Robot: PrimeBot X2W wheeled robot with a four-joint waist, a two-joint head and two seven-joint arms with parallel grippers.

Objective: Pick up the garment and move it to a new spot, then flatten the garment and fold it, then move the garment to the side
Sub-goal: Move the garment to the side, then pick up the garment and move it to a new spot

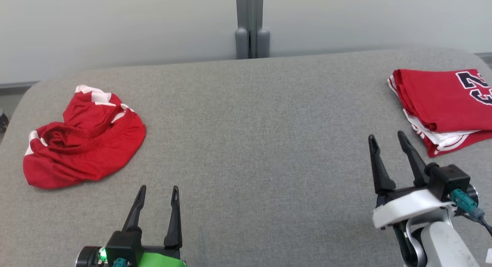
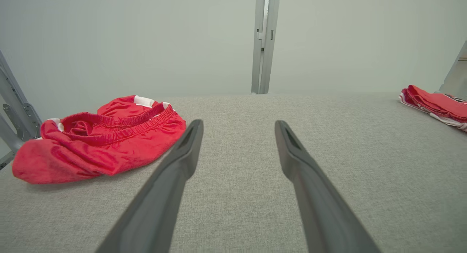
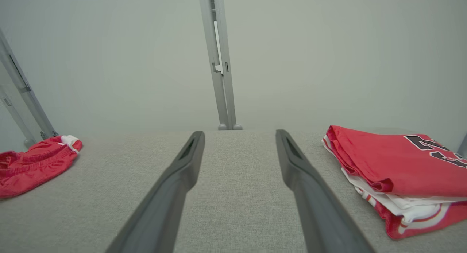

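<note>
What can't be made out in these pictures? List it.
Folded jersey: head view, right edge cuts its number off.
Same jersey: right wrist view, top layer hides how many pieces lie beneath.
Crumpled red garment: right wrist view, left edge cuts it off.

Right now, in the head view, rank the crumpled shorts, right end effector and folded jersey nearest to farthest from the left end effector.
From the left end effector:
1. crumpled shorts, ahead left.
2. right end effector, across at right.
3. folded jersey, far right, beyond it.
</note>
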